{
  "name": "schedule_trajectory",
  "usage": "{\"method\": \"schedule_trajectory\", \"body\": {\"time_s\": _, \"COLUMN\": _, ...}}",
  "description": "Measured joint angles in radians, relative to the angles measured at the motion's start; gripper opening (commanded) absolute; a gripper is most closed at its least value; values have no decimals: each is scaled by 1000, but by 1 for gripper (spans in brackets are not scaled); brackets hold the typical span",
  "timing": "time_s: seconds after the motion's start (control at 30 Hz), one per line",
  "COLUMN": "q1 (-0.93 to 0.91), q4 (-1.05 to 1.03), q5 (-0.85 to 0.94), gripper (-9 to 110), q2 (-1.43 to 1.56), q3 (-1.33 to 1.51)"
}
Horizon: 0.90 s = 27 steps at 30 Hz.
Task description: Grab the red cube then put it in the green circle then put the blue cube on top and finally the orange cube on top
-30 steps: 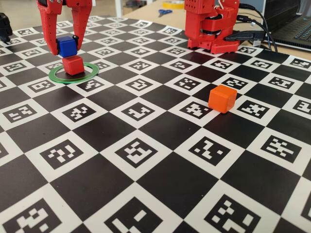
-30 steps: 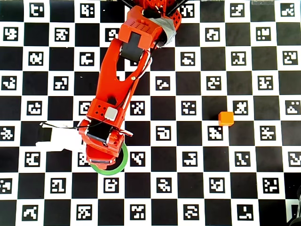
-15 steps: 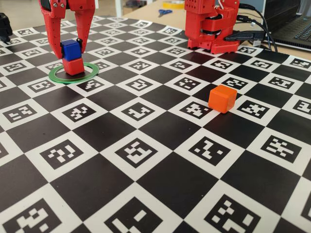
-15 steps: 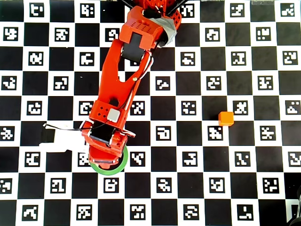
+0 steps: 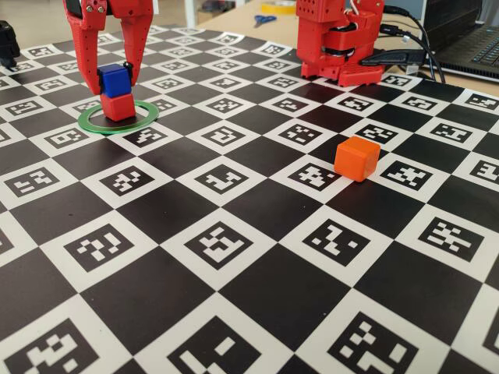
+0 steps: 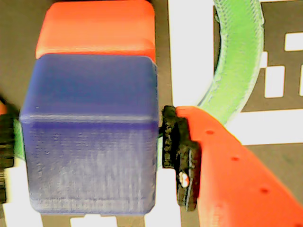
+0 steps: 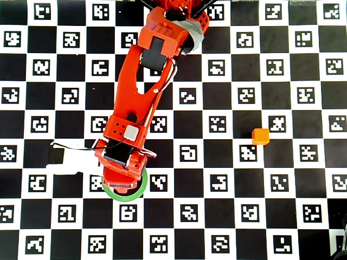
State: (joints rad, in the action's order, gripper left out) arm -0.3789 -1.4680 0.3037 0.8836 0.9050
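The red cube stands inside the green circle at the far left of the fixed view. The blue cube sits on top of it. My gripper straddles the blue cube, open, with a thin gap on each side. The wrist view shows the blue cube between the black pads, the red cube beneath it and part of the green circle. The orange cube lies alone at the right, also in the overhead view. In the overhead view my arm hides the stack; only the circle's rim shows.
The table is covered by a black-and-white marker checkerboard. The arm's red base stands at the back. A laptop and cables lie at the back right, and scissors lie behind the board.
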Motion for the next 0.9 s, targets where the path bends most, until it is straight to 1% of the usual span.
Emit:
{"method": "schedule_trajectory", "body": {"time_s": 0.23, "q1": 0, "q4": 0, "q5": -14, "gripper": 46, "q2": 0, "q3": 11}}
{"method": "schedule_trajectory", "body": {"time_s": 0.4, "q1": -11, "q4": 0, "q5": -29, "gripper": 49, "q2": 2, "q3": 26}}
{"method": "schedule_trajectory", "body": {"time_s": 0.6, "q1": -17, "q4": 0, "q5": -25, "gripper": 49, "q2": 17, "q3": 40}}
{"method": "schedule_trajectory", "body": {"time_s": 0.8, "q1": -15, "q4": -46, "q5": -26, "gripper": 48, "q2": 130, "q3": 44}}
{"method": "schedule_trajectory", "body": {"time_s": 0.9, "q1": -15, "q4": -74, "q5": -57, "gripper": 47, "q2": 195, "q3": 54}}
